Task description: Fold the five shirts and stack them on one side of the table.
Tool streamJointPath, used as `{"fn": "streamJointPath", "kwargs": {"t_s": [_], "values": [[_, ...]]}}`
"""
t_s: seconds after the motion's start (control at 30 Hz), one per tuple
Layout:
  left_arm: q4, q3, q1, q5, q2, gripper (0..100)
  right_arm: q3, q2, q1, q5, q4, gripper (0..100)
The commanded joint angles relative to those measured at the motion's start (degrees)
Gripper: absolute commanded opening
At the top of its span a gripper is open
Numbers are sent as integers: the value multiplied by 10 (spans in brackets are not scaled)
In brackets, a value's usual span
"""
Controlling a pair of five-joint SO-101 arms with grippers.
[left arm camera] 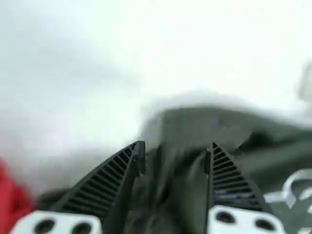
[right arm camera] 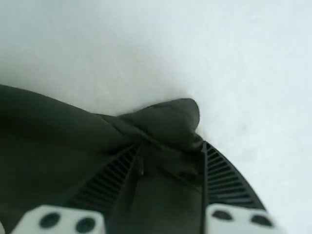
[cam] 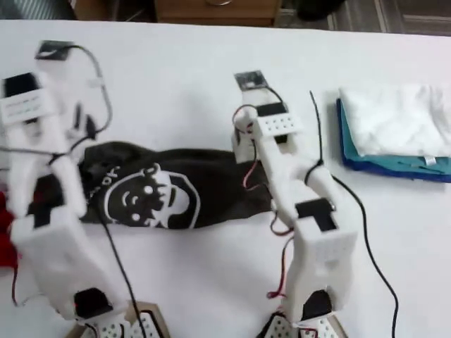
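Arms: the left arm rises from the lower left of the high view and the right arm from the lower right of centre. Each bends over one end of the shirt.
Table: white, spanning the whole frame.
Black shirt: lies crosswise at mid-frame as a long band, with a white face print left of centre.
Folded stack: at the right edge, well apart from the black shirt; white on top, teal and blue below.
Red cloth: at the left edge, just beside the shirt's left end.
Left gripper: clenched on bunched dark cloth — the view is blurred.
Right gripper: grasping the shirt's puckered right end.
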Motion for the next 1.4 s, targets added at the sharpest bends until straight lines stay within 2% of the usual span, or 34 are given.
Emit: {"fn": "streamJointPath", "kwargs": {"t_s": [0.0,0.13,0.27,0.33,0.5,0.67,0.87,1.0,1.17,1.37], "values": [[-11,-82,64,24,75,218,-60,39,-5,-6,58,166],[30,-168,84,25,169,217,-105,73,3,-6,139,118],[131,-276,94,26,212,217,-136,95,16,-6,175,18],[183,-323,108,25,215,217,-140,104,22,-6,175,36],[184,-330,127,23,170,217,-138,111,22,-5,119,98],[184,-242,142,23,71,217,-139,111,22,-5,89,149],[170,-15,156,21,-81,217,-136,111,23,-5,76,150],[149,92,156,21,-152,218,-136,111,24,-5,76,150],[155,160,155,25,-177,218,-136,111,24,-5,74,150],[156,162,156,25,-205,218,-135,111,25,-5,74,149]]}}
